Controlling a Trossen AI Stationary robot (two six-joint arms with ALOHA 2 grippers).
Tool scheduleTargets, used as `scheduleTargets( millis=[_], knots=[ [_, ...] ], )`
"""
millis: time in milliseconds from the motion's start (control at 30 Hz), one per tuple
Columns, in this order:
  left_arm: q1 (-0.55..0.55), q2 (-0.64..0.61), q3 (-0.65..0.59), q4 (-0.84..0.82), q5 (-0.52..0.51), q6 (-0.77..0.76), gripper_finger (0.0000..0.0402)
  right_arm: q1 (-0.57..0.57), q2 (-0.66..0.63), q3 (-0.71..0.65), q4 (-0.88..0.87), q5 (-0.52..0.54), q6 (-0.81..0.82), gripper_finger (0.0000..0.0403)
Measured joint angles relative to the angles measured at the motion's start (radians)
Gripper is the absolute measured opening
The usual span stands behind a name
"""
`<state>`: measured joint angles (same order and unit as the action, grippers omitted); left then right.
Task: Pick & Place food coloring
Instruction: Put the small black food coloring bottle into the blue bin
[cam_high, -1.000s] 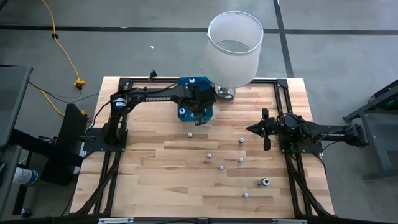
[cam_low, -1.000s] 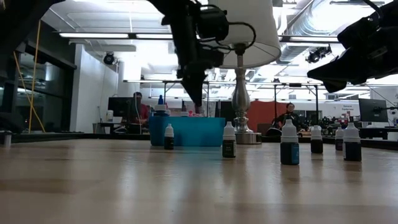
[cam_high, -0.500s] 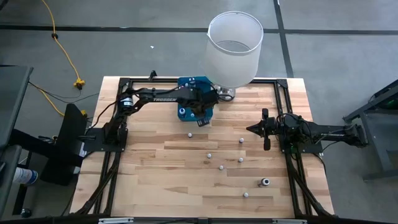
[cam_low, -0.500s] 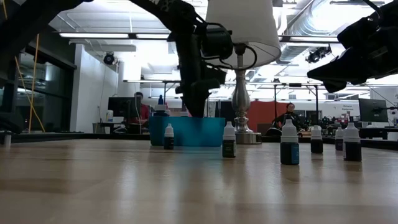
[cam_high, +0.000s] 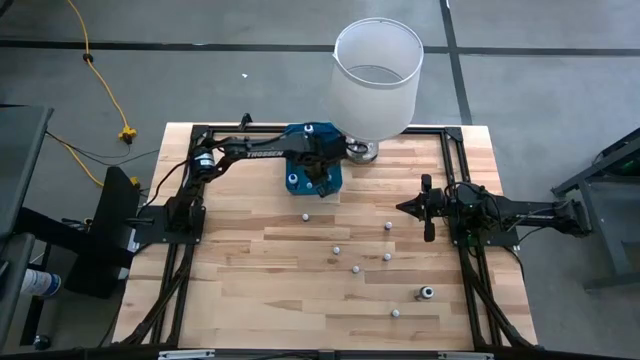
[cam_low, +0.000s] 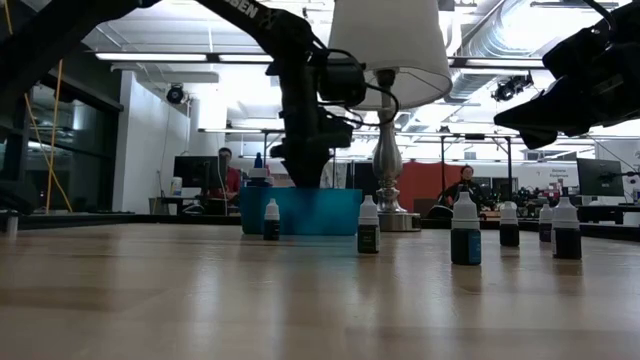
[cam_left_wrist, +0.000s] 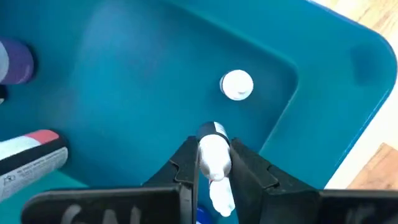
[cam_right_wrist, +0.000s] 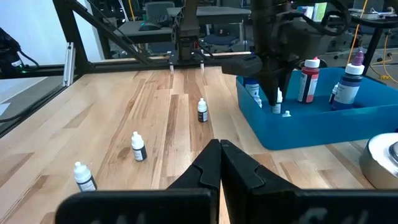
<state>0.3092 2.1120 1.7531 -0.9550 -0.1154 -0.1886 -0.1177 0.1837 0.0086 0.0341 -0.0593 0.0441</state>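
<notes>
left pincer (cam_left_wrist: 214, 165) clamps a bottle (cam_left_wrist: 213, 155) inside blue bin (cam_left_wrist: 323, 106), label hidden.

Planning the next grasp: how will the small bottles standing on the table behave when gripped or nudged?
The standing bottles look tall and narrow, so probably tippy. One seems to lie on its side; it may roll. Likely light: the left gripper pinches one easily.

1 food coloring bottle (cam_left_wrist: 213, 163), white-capped, is pinched upright in the left hand (cam_left_wrist: 212, 163) inside the blue bin (cam_left_wrist: 143, 81), beside another capped bottle (cam_left_wrist: 237, 85) standing there. 7 more small bottles (cam_high: 338, 250) are scattered on the desk (cam_high: 250, 270), 1 lying tipped (cam_high: 426, 293).
</notes>
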Motion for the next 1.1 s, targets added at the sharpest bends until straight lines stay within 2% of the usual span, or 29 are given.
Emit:
scheduleTargets(
  millis=[633, 1100],
  knots=[
    [0.005, 0.047, 0.0, -0.021, 0.031, -0.008, 0.0053, 0.0, 0.0, 0.0, 0.0, 0.0, 0.0, 0.0],
    [0.005, 0.047, 0.0, -0.026, 0.032, 0.0, 0.0157, 0.0, 0.0, 0.0, 0.0, 0.0, 0.0, 0.0]
  ],
)
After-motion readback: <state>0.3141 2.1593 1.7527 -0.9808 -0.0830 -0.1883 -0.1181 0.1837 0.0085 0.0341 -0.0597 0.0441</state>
